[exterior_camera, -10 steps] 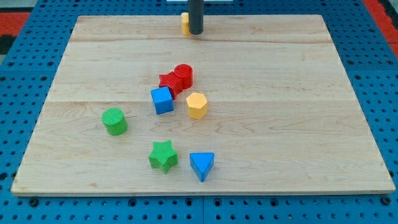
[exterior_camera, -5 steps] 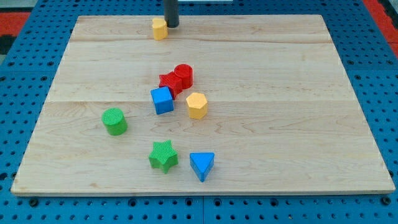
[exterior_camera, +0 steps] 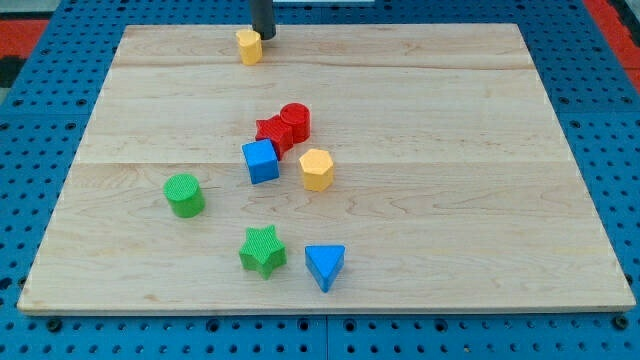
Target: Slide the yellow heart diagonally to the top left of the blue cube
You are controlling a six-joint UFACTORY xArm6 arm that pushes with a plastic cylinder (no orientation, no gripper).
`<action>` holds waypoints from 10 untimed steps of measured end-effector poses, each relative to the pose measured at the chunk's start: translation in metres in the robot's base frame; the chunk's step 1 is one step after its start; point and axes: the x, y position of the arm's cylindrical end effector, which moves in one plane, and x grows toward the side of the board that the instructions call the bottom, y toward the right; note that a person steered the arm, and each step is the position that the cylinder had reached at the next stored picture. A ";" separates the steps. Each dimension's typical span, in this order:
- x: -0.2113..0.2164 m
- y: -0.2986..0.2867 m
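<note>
- We see our tip (exterior_camera: 262, 36), the lower end of the straight dark rod, at the view's top edge of the pale wooden board (exterior_camera: 500, 200), a little to the view's left of the middle.
- The rod carries no fingers at all, so nothing is clenched, released or grasped; the tip can only press against a side.
- The small yellow heart-shaped block (exterior_camera: 248, 46) sits just to the view's lower left of our tip, and we think the two are touching, though the view is too coarse there to be sure.
- The blue cube (exterior_camera: 261, 161) lies well below our tip, toward the board's middle, almost straight down the view from it.
- The yellow heart is therefore well apart from the blue cube, above it and slightly to the view's left.
- Two red blocks, a star-like one (exterior_camera: 272, 131) and a round cylinder (exterior_camera: 295, 119), stand pressed together just above and to the right of the blue cube.
- A yellow hexagonal block (exterior_camera: 316, 169) rests just to the right of the blue cube, not touching it.
- Farther from our tip, toward the view's bottom, are a green cylinder (exterior_camera: 184, 194) at the left, a green star (exterior_camera: 262, 250) and a blue triangular block (exterior_camera: 325, 266).
</note>
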 end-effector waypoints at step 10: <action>0.174 -0.097</action>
